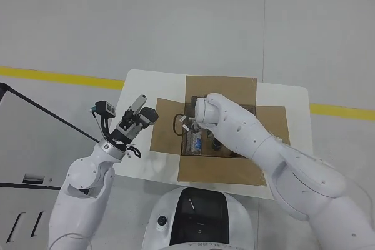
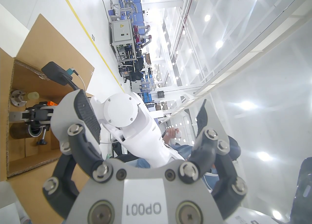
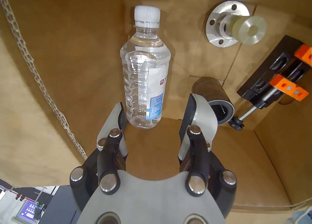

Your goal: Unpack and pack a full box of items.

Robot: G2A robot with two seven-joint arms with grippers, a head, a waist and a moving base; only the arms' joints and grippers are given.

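Right gripper (image 3: 157, 113) is down inside the cardboard box (image 3: 61, 64), fingers spread wide and not clamped on anything. The water bottle (image 3: 145, 71) lies flat on the box floor, white cap pointing away from the gripper. Its bottom end sits in between the two fingers: one finger is right up against its side, the other is a bit apart from it.

Other stuff in the box on the far side of the bottle: a shiny metal flange (image 3: 228, 26) with a pale round end, a dark metal cylinder (image 3: 214, 93) just beside the gripper's other finger, and a black clamp (image 3: 275, 74) with orange blocks leaning on the wall.

Left gripper (image 1: 144, 107) is up over the white table (image 1: 144, 84), just off the box's left flap, also wide open and holding nothing.
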